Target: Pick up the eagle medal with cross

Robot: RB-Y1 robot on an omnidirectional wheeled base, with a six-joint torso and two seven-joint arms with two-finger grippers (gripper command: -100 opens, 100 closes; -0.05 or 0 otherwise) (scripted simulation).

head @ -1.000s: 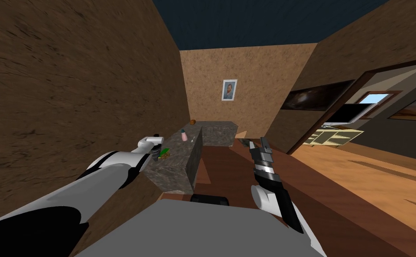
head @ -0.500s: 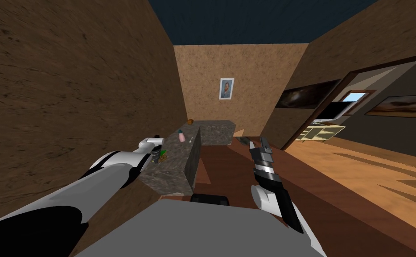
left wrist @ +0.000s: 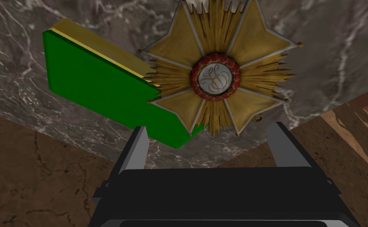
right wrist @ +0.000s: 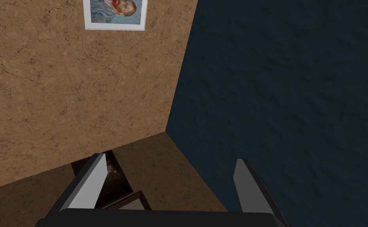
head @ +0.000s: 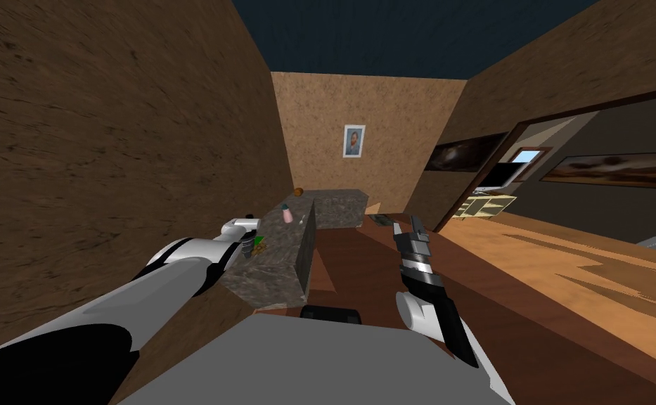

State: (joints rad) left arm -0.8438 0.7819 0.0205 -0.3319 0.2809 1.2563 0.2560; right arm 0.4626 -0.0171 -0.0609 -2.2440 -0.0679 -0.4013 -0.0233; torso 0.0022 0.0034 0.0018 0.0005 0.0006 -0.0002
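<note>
The left gripper (left wrist: 208, 127) is spread wide, its two grey blades about a third of the wrist view apart and pinching nothing. They stand on either side of the nearest arm of the medal (left wrist: 215, 77) without touching it. One blade's tip shows against the corner of a green slab with a yellow edge (left wrist: 100, 84). I cannot tell how high the blades are above the stone.

The medal lies flat and face up on the grey marble counter (head: 277, 264), at its near end, close to the brown wall on the left. It is a gold cross of broad white-edged arms with spiky gold rays between them. At its middle is a red wreath ring around a white disc bearing a gold monogram. It is about as wide as it is long, so it has no clear long axis. A small gold loop at the tip of one near arm points toward the gripper, off to one blade's side. The far arm is cut off by the picture's edge. On one side the medal's rays overlap the green slab.

Farther along the counter stand a pink bottle with a teal cap (head: 288, 214) and a small brown round thing (head: 298, 191).

The right gripper (head: 413, 223) is raised over the reddish floor, right of the counter, blades spread and empty.
</note>
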